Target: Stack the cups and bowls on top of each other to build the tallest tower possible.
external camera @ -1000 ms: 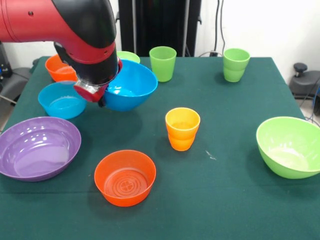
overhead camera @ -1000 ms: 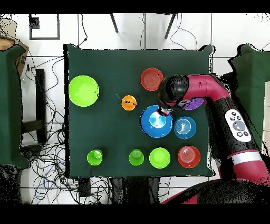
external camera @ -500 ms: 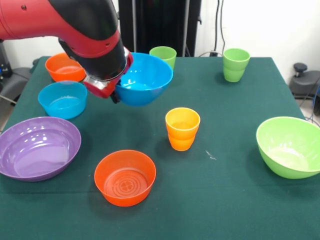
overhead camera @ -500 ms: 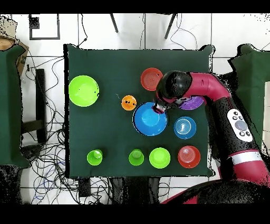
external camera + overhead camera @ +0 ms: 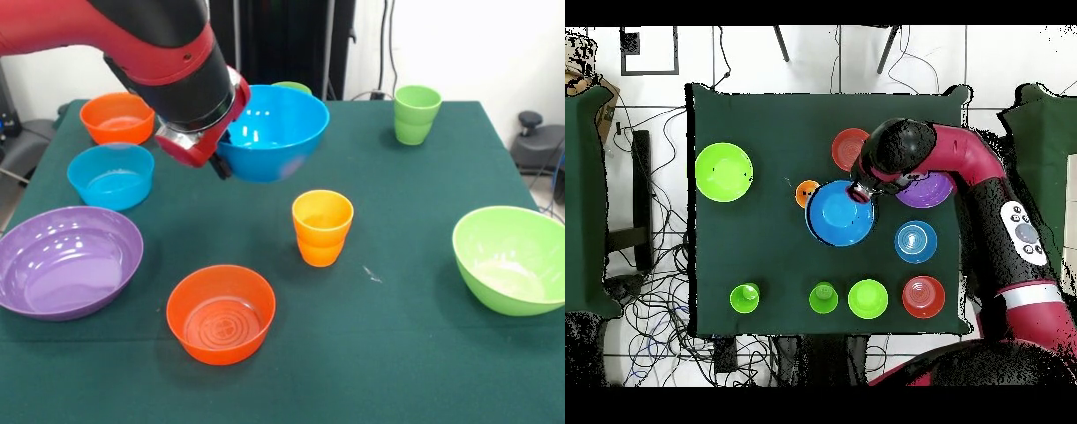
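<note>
Glossy round blue bowl [image 5: 274, 132] hangs tilted above the green cloth [image 5: 415, 336], its rim pinched in the claw [image 5: 219, 163].

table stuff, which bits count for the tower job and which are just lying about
Job: blue bowl held in the gripper, orange cup, green cup, purple bowl, orange bowl, lime bowl.
Lying about: cables on the floor beside the table.

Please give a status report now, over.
Pincer shut on big blue bowl, held above table. Orange cup just beside it. No tower yet.
</note>
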Tool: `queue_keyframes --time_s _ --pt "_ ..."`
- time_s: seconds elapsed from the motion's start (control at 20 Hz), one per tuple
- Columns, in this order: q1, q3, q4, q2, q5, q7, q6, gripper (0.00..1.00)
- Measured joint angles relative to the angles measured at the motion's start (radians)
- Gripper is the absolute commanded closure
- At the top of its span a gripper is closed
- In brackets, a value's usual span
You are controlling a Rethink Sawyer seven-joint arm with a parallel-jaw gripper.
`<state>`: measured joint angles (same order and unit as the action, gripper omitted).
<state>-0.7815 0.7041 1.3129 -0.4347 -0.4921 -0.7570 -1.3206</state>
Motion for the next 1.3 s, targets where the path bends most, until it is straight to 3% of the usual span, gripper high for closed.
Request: queue_keyframes --time_s 0.6,1.3 --pt "0.076 -0.002 -0.061 -0.005 0.047 0.0 0.0 1.0" --pt "0.119 -0.008 -0.088 -0.018 0.081 0.0 0.0 1.0"
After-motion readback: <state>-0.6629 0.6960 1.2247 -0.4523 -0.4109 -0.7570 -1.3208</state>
